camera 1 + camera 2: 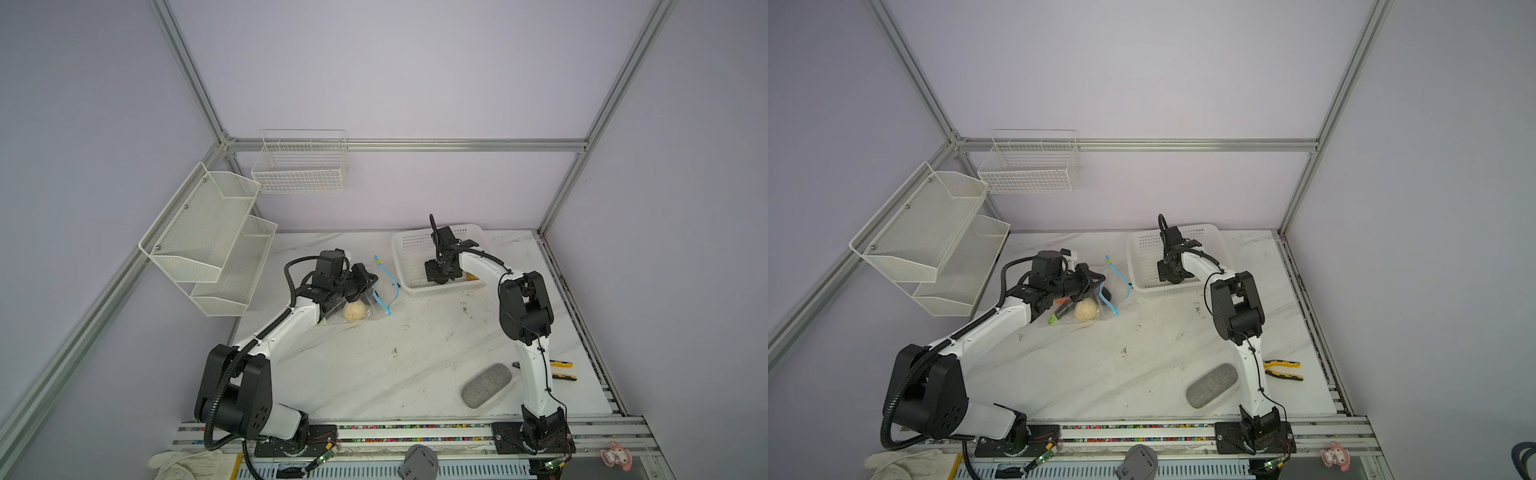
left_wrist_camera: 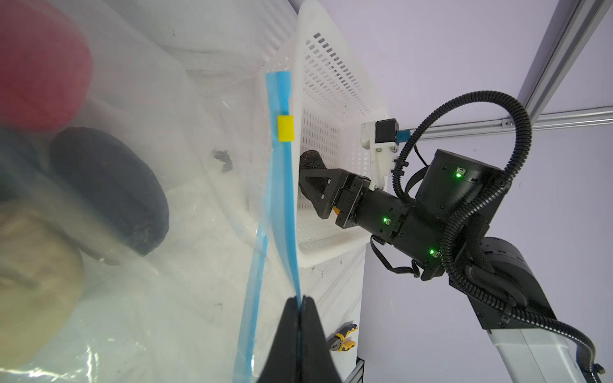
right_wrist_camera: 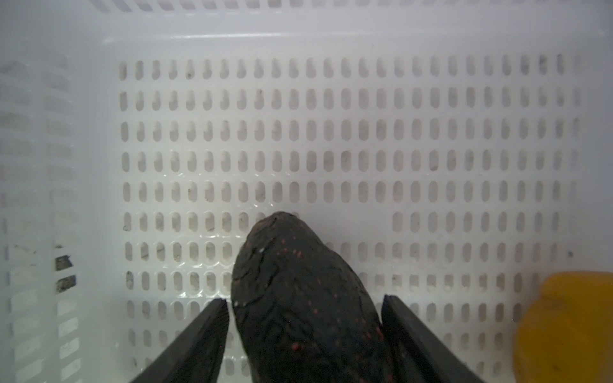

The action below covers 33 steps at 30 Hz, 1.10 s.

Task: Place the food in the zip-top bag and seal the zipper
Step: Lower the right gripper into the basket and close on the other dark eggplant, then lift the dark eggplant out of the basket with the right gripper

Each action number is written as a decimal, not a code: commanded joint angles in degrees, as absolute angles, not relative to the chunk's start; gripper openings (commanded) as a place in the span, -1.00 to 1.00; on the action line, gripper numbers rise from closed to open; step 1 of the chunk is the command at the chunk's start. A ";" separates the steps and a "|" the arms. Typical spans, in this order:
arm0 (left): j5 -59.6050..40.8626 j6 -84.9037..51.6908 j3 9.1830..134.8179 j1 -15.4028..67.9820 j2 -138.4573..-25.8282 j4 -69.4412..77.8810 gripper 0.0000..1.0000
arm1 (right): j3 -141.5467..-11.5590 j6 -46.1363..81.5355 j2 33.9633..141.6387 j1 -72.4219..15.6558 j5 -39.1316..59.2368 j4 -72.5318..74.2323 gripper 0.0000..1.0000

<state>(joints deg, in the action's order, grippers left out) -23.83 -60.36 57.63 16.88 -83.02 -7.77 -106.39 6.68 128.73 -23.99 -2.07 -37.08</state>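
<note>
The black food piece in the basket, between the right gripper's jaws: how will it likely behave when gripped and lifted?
The black food piece is oval and tapered, so it may roll or squirt from the right gripper, whose jaws straddle it. Its wrinkled matte skin probably gives some grip. It looks small, so likely light.

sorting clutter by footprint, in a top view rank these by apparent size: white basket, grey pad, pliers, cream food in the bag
1. white basket
2. grey pad
3. pliers and cream food: too close to rank, pliers longer but thinner
</note>
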 commanded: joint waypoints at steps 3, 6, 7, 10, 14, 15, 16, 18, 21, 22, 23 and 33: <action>-24.55 -59.10 60.13 17.01 -82.71 -6.06 -1.00 | -106.19 5.98 128.70 -23.66 -1.76 -37.31 0.45; -24.57 -59.15 60.20 17.05 -82.71 -6.01 -1.00 | -106.33 6.02 128.52 -23.69 -1.75 -37.31 0.38; -24.58 -59.19 60.18 17.02 -82.71 -6.04 -1.00 | -106.45 6.05 128.49 -23.72 -1.78 -37.35 0.37; -24.52 -59.15 60.29 16.99 -82.88 -6.02 -1.00 | -106.75 6.15 128.22 -23.71 -1.76 -37.35 0.36; -24.53 -59.15 60.29 17.04 -82.93 -5.99 -1.00 | -107.11 6.29 127.88 -23.68 -1.74 -37.18 0.35; -24.52 -59.15 60.29 16.97 -82.94 -6.03 -1.00 | -107.18 6.25 127.76 -23.67 -1.72 -37.17 0.34; -24.55 -59.15 60.24 17.06 -82.89 -6.00 -1.00 | -107.23 6.33 127.56 -23.70 -1.84 -37.07 0.34; -24.53 -59.15 60.29 17.06 -83.01 -6.02 -1.00 | -107.05 6.43 127.20 -23.71 -1.85 -36.76 0.32; -24.53 -59.15 60.13 17.06 -83.07 -5.99 -1.00 | -106.89 6.68 126.41 -23.65 -1.89 -36.15 0.31; -24.52 -59.15 60.16 17.01 -83.07 -6.05 -1.00 | -106.92 6.77 126.19 -23.66 -1.91 -35.99 0.30; -24.54 -59.24 60.25 17.09 -83.01 -5.99 -1.00 | -106.94 6.86 126.04 -23.67 -1.87 -35.87 0.29; -24.35 -59.24 60.04 17.12 -82.69 -6.03 -1.00 | -106.07 7.20 123.60 -23.49 -1.08 -33.23 0.23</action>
<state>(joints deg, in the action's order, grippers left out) -23.81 -60.36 57.63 16.88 -83.02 -7.79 -106.39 6.96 127.22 -23.99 -1.23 -34.79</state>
